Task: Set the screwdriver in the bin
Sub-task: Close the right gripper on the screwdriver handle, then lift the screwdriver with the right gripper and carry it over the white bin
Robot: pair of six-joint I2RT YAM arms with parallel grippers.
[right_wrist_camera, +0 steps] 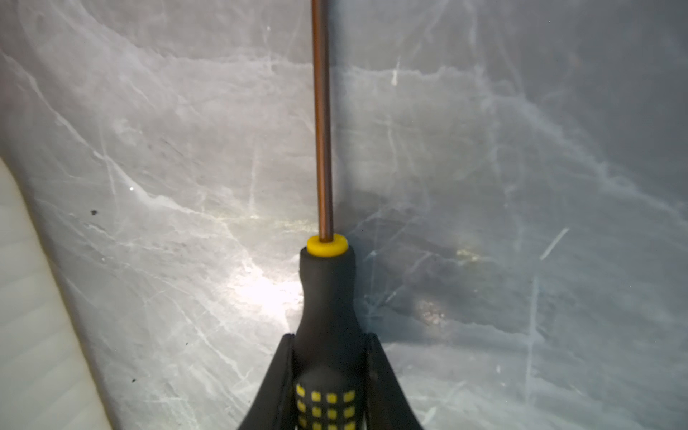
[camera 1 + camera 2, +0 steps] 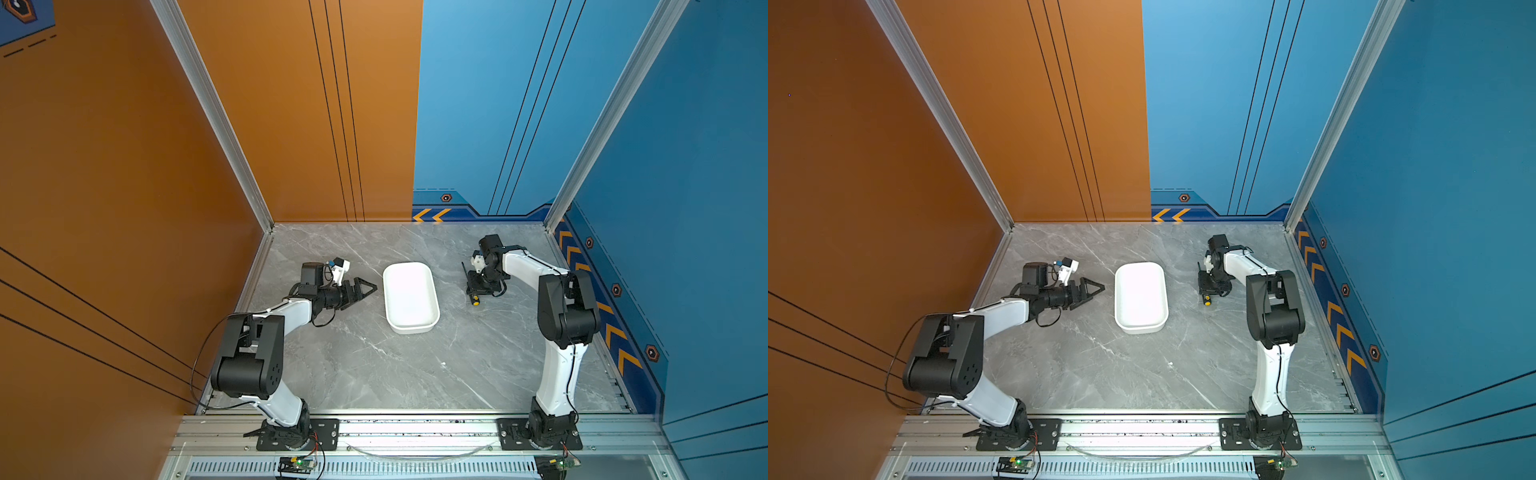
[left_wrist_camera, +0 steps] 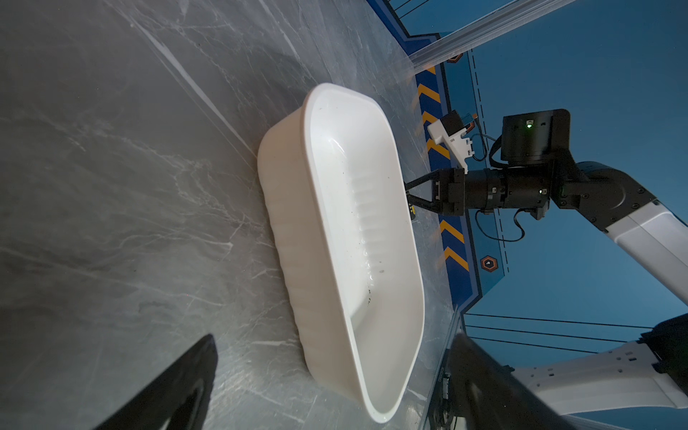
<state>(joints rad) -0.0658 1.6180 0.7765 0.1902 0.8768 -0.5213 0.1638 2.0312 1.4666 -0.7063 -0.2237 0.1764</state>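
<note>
right tool (image 1: 329, 357) is clenching the black handle of the screwdriver (image 1: 327, 283), one jaw on each side. the screwdriver is sitting low at the tabletop (image 2: 374, 365), near the right side of the bin (image 2: 411, 330) but apart from it, not yet inside. left tool (image 2: 370, 287) is hanging released beside the bin. step in hand, by my judgement: the lift. advising a straight rise clear of the bin wall, then crossing with the shaft running along the bin's long side.
</note>
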